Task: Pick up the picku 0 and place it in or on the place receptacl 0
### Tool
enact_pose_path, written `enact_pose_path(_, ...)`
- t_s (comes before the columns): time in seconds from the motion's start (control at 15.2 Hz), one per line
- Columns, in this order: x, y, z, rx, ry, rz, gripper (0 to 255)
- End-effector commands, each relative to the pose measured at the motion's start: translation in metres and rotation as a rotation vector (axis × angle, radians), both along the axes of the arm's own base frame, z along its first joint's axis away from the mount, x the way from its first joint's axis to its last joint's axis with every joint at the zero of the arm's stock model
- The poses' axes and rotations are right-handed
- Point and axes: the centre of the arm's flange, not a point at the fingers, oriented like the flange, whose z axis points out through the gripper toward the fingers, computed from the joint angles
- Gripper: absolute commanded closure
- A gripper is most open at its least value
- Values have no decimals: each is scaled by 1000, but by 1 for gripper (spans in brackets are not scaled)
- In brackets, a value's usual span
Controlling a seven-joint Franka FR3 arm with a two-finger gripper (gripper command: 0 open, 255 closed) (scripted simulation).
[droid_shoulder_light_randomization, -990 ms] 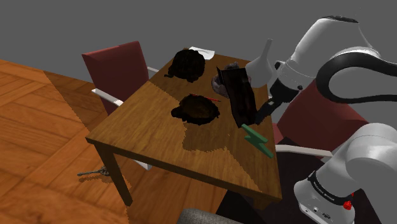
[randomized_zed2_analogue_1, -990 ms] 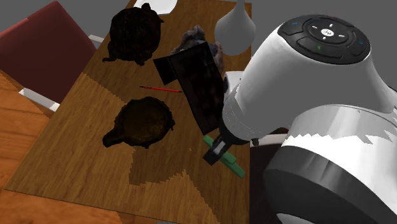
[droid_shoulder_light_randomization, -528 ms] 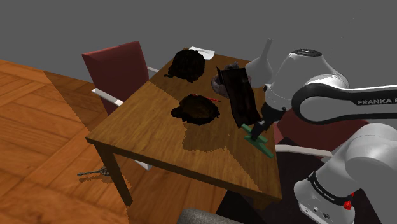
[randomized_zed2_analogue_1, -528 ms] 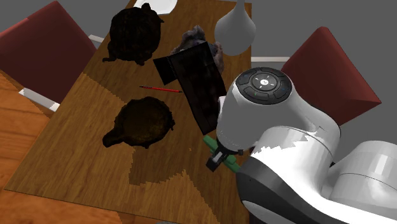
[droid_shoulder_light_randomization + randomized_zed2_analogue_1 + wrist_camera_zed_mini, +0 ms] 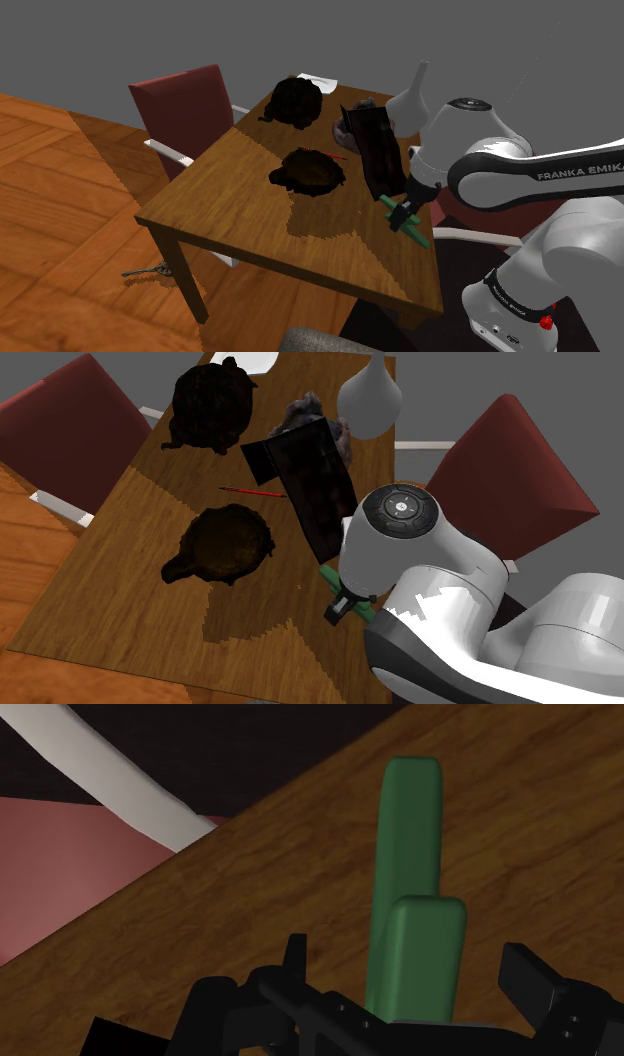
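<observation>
**Fingers apart over a green zigzag piece near the table's edge**

Much of the green zigzag piece (image 5: 416, 233) is covered. In the shoulder view the gripper (image 5: 404, 212) stands over its middle, and in the second exterior view (image 5: 372, 616) the white arm hides its middle. It lies flat on the wooden table (image 5: 230, 200), close to the edge on the stand's side. In the wrist view the piece (image 5: 410, 834) runs between the two black fingers (image 5: 296, 954). They stand apart on either side of it with a gap on each side, so the jaws are open and grip nothing.

A dark bowl-like vessel (image 5: 310, 172) with a stub handle sits mid-table, well apart from the green piece. Its inside is too dark to tell what it holds. A second dark, lumpy object (image 5: 295, 100) at the far end is equally hard to make out. A dark flat panel (image 5: 374, 150) leans between the vessel and the arm, partly hiding a grey crumpled thing (image 5: 305, 412) behind it. A white narrow-necked vase (image 5: 412, 98) stands beside that, its contents out of sight. A red pencil (image 5: 252, 491) lies just beyond the vessel.

White letters on the arm read "FRANKA EMIK", cut off by the shoulder view's right edge. A red chair (image 5: 185, 105) stands at the table's far side. A small metal object (image 5: 150, 270) on the wooden floor is too small to identify.
</observation>
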Motion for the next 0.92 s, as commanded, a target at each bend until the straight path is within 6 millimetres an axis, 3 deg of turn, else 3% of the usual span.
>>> enact_pose_path(0.0,1,0,-3,0,0,0,0)
enact_pose_path(0.33,1,0,-3,0,0,0,0)
enact_pose_path(0.4,1,0,-3,0,0,0,255)
enact_pose_path(0.86,1,1,-2,0,0,0,255)
